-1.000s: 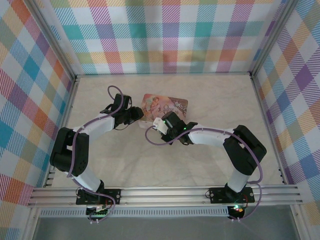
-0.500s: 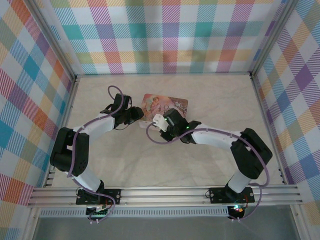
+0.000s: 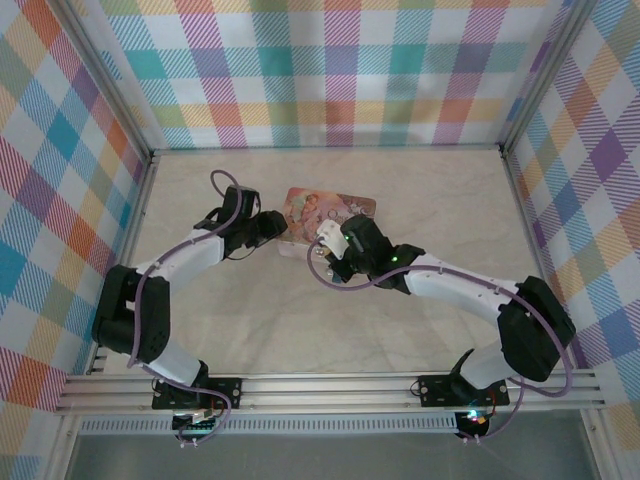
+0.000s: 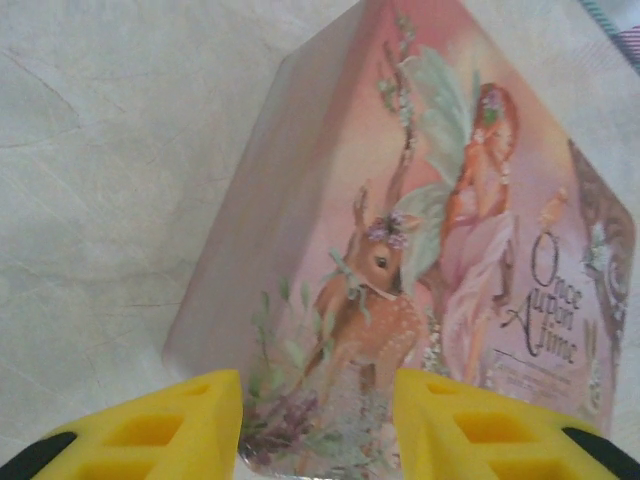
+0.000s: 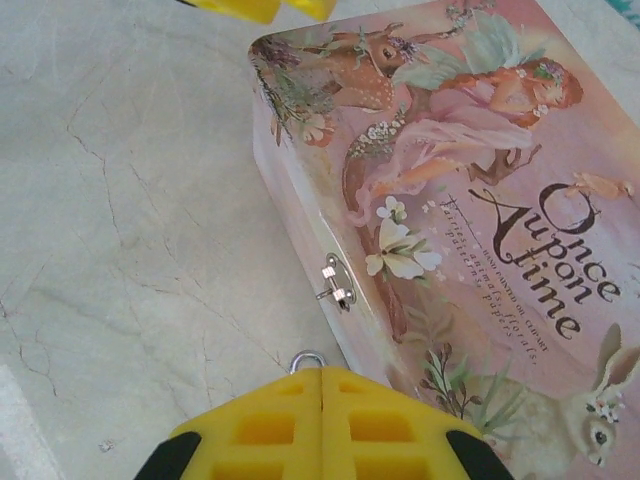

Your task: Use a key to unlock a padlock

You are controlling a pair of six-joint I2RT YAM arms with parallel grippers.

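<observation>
My right gripper [image 5: 322, 380] has its fingers pressed together, and a small metal loop [image 5: 308, 358] sits right at their tips, just short of the hasp [image 5: 337, 281] on the pink tin [image 5: 470, 200]. Whether that loop is the key's bow or the padlock's shackle, I cannot tell at this size. I judge I'm poised there because the lock work belongs at that hasp. My left gripper [image 4: 320, 425] is spread, the tin's corner just ahead between its fingers, probably to steady it. My right wrist camera gives the hasp and loop. The overhead camera gives instead my left arm at the tin's left end and my right at the middle of its front edge on the table [image 3: 430, 190].
</observation>
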